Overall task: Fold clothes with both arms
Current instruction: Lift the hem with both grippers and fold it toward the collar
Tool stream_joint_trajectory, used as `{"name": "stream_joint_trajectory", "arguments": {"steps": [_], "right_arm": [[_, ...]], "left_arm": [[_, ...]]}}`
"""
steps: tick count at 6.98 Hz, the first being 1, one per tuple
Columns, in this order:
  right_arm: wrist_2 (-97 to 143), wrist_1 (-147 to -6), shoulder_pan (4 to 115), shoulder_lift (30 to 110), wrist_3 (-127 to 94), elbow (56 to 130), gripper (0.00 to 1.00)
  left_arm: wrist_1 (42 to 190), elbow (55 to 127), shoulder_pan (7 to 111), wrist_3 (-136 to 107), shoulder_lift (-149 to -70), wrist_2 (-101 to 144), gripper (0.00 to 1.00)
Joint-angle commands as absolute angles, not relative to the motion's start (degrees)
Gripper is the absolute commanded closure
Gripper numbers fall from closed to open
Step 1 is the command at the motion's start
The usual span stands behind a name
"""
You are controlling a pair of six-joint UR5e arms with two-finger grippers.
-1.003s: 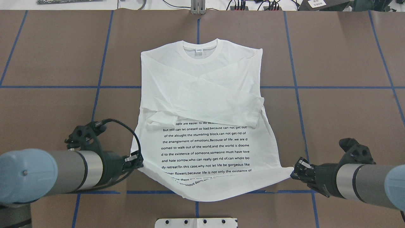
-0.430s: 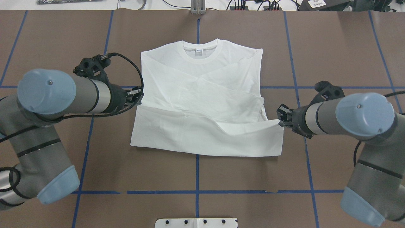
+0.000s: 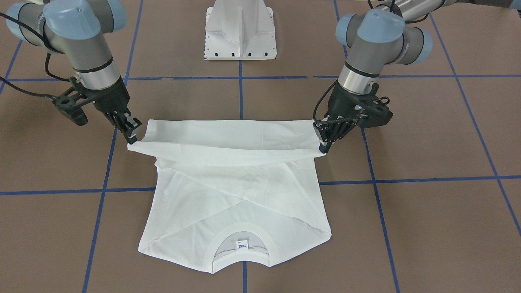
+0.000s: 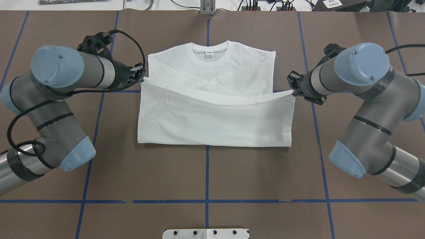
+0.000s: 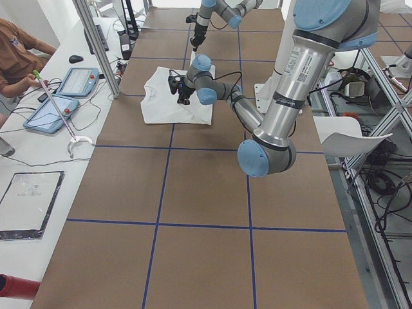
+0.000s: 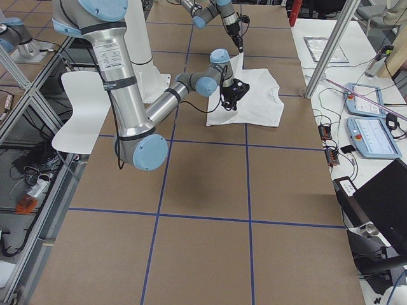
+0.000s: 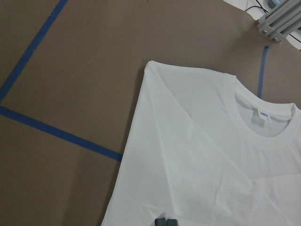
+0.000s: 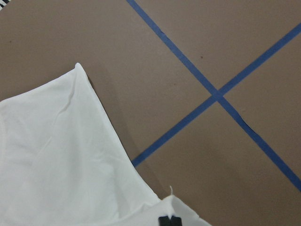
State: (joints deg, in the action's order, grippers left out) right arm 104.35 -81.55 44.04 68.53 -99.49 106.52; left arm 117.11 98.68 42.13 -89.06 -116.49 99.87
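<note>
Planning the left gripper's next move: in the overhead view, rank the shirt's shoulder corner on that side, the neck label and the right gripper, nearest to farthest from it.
From the left gripper, which pinches the shirt by its hem:
1. The shoulder corner, just beyond it on the same side.
2. The neck label, inside the collar at the middle.
3. The right gripper, across the shirt at the hem's other end.

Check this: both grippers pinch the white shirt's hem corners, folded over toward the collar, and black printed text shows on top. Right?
Not quite. No black text shows: in the overhead view the folded-over part of the shirt is plain white on top. The left gripper and right gripper do pinch the hem corners, folded toward the collar.
</note>
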Motion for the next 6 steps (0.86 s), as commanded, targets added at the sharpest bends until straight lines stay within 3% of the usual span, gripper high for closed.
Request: {"name": "stream_joint_trajectory", "arguments": {"steps": [1,4,6], "right_arm": [[105.64,-81.56,49.2,59.46,-94.95,93.58,1.0],[105.73,-76.58,50.97,50.73,-91.85,76.6,1.0],[105.65,-73.83,50.72,49.14,-91.85,71.3,1.0]], "left_arm": [[120.21,90.92,44.82,-88.77,-120.66,99.84,1.0],[131.11,75.19,46.05,-88.42,-125.14,99.23,1.0],[136.65,68.57,46.05,-88.42,-127.61,99.05,1.0]]}}
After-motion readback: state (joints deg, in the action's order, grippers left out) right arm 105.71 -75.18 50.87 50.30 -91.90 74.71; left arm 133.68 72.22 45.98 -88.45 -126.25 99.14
